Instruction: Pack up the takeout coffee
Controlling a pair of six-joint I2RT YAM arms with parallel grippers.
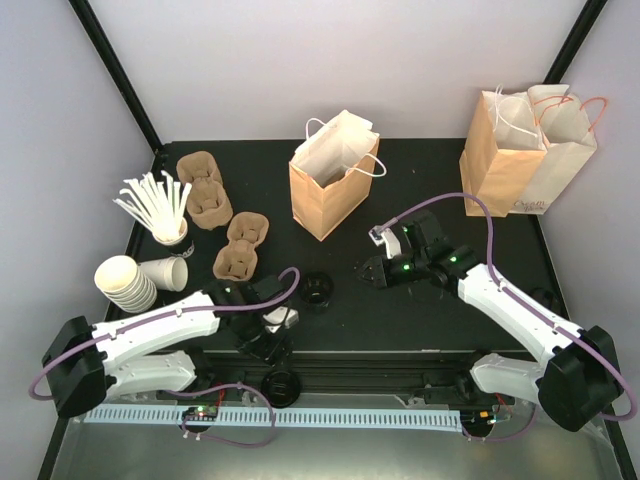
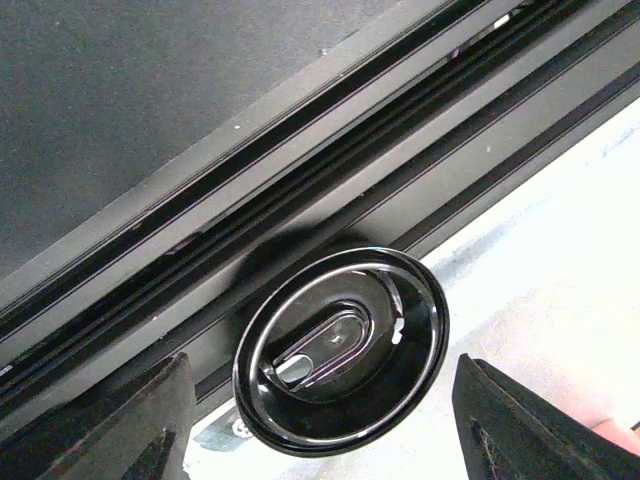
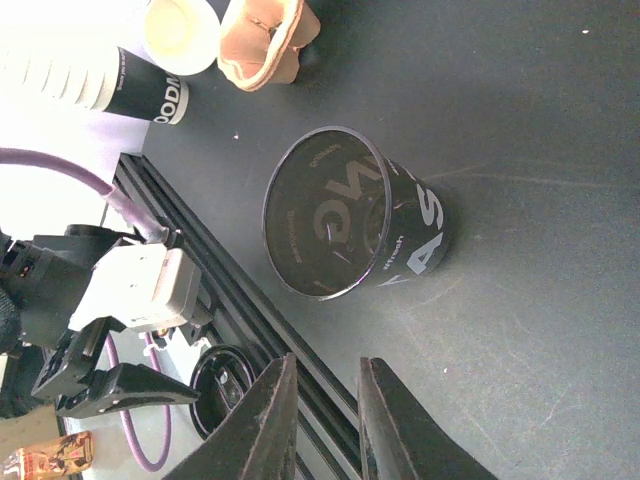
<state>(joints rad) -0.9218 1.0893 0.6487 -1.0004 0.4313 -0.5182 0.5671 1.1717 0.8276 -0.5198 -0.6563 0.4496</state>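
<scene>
The takeout coffee cup (image 1: 317, 290) (image 3: 350, 215), black with white print, stands upright on the dark table with its top open and no lid on it. Its glossy black lid (image 1: 281, 385) (image 2: 340, 350) (image 3: 225, 390) lies apart, beyond the table's near rail. My left gripper (image 1: 268, 345) (image 2: 330, 430) hangs open over the lid. One finger shows on each side of the lid and neither touches it. My right gripper (image 1: 368, 270) (image 3: 327, 365) hovers to the right of the cup, clear of it, its jaws almost shut with only a narrow empty gap.
An open brown paper bag (image 1: 333, 190) stands behind the cup, and more bags (image 1: 525, 150) at the back right. Brown pulp carriers (image 1: 205, 190) (image 1: 240, 245), a cup of white stirrers (image 1: 160, 210) and stacked white cups (image 1: 125, 283) fill the left side. The aluminium rail (image 2: 300, 200) borders the near edge.
</scene>
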